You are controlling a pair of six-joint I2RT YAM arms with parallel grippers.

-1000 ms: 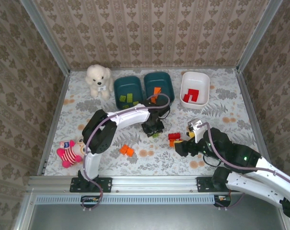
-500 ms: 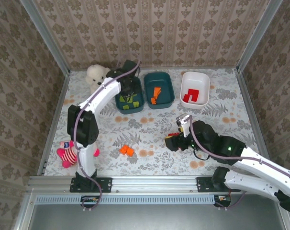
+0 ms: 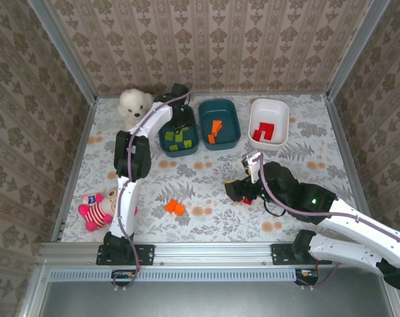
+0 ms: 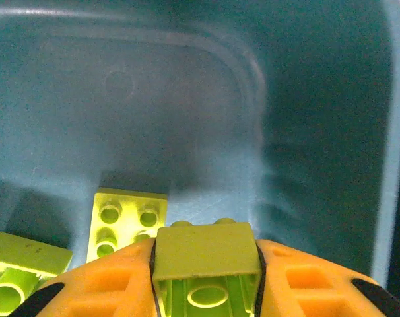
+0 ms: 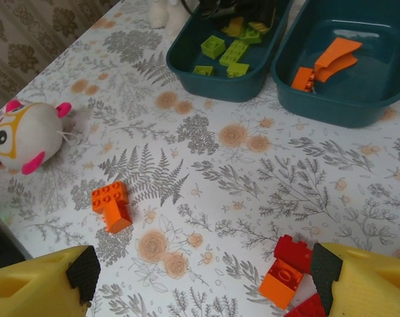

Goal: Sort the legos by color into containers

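I have the left end effector (image 4: 206, 281) clenched on a light green brick (image 4: 205, 249), down inside the left teal tub (image 4: 187, 99), where more green bricks (image 4: 126, 221) lie on its floor. My right end effector (image 5: 205, 274) is spread wide, well above the desk (image 5: 253, 178). A red brick (image 5: 294, 252) and an orange brick (image 5: 280, 282) touch each other just beside its right finger. An orange pair (image 5: 111, 205) lies well apart to the left. The white tub (image 3: 284, 109) holds red pieces (image 3: 266, 131).

Beige damask-wallpapered walls (image 3: 213, 46) rise beyond the left gripper (image 3: 181, 127); a white floral-printed table cover (image 3: 190, 175) spreads beneath the right gripper (image 3: 237, 191), evenly lit.
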